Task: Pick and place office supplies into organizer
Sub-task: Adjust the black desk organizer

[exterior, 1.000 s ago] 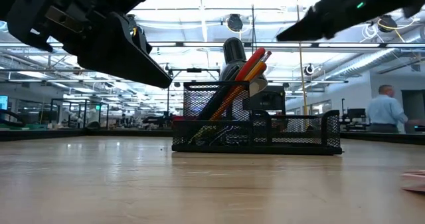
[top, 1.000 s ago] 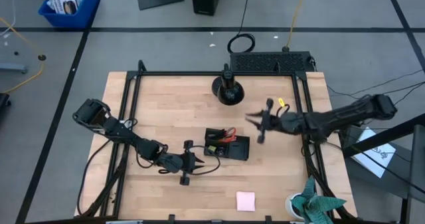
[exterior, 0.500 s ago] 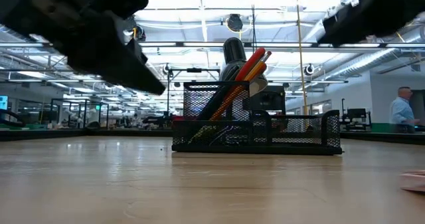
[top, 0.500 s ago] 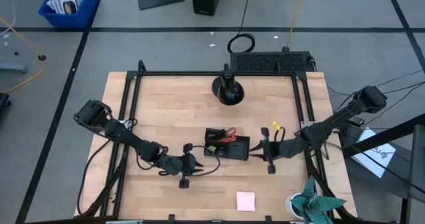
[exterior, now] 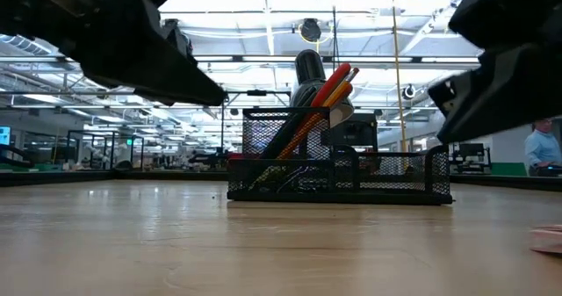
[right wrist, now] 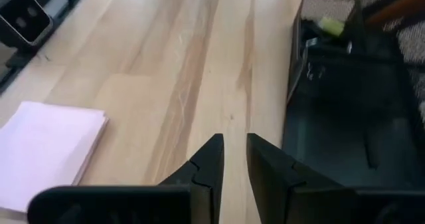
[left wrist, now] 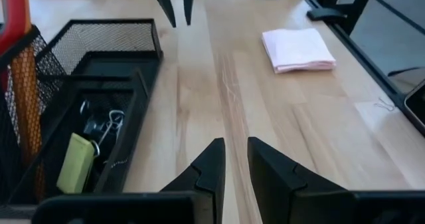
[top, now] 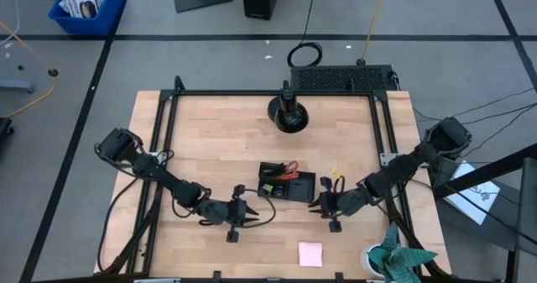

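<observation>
Near the front edge of the bench (top: 210, 157) lies the pink sticky-note pad (top: 310, 254), flat on the wood and alone. It seems to be the only office thing not yet put away. The organizer (top: 287, 183) sits in the middle of the bench and already holds the red-handled scissors (exterior: 332, 85), an orange pencil (exterior: 309, 119), the small black clips (left wrist: 99, 123) and the yellow-green piece (left wrist: 74, 163).

The pad looks light and a bit soft, a stack of thin sheets. It lies very low, so there is little edge to grab. A good hold would be across two opposite sides, pinching the whole stack so the top sheets do not peel up or bend.

The left gripper (top: 237, 217) hangs low just left of the organizer, and the right gripper (top: 322, 206) hangs low just right of it. Both hold nothing, with their fingers nearly together and only a thin gap between them.

The black pens are hard to pick out among the dark mesh. In the low view only a corner of the pad shows at the edge.
</observation>
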Available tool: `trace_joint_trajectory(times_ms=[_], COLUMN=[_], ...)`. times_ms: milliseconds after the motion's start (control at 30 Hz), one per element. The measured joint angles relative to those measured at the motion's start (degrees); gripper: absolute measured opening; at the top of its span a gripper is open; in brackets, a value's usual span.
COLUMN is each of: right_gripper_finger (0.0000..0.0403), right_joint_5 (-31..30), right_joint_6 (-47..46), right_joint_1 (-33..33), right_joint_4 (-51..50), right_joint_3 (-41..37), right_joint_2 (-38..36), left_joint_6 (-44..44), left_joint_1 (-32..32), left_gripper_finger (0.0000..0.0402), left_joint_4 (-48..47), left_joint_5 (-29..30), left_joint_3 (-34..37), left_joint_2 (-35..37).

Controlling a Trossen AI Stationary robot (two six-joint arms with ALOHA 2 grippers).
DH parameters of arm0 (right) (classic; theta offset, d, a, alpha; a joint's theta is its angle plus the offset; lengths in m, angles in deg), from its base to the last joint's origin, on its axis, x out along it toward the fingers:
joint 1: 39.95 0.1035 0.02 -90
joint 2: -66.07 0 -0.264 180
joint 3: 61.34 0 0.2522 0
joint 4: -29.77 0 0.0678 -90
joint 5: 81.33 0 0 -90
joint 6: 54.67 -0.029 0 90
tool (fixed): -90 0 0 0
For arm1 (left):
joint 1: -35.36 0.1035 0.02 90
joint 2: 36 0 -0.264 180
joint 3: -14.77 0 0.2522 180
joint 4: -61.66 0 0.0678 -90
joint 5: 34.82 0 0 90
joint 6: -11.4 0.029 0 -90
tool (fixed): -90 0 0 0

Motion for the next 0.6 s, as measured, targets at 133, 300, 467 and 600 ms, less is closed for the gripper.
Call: trace_joint_trajectory(times_ms=[133,300,467,600], right_gripper_finger=[0.0059,0.0059,0.0059,0.0059], right_joint_5=[0.0,-0.1,-1.1,-3.2], right_joint_6=[-1.8,-3.2,-3.5,-3.4], right_joint_1=[-0.1,-1.5,-2.9,-3.6], right_joint_4=[0.0,0.0,-0.5,-0.8], right_joint_3=[0.0,0.0,0.0,0.0], right_joint_2=[2.2,3.3,3.4,3.4], left_joint_6=[0.4,0.1,0.0,-0.1], left_joint_1=[0.0,0.0,0.0,0.0], left_gripper_finger=[0.0072,0.0072,0.0072,0.0072], left_joint_4=[0.1,0.0,0.0,0.0], left_joint_5=[0.2,0.2,0.2,0.3], left_joint_3=[0.0,0.0,0.0,0.0], left_joint_2=[0.0,0.0,0.0,0.0])
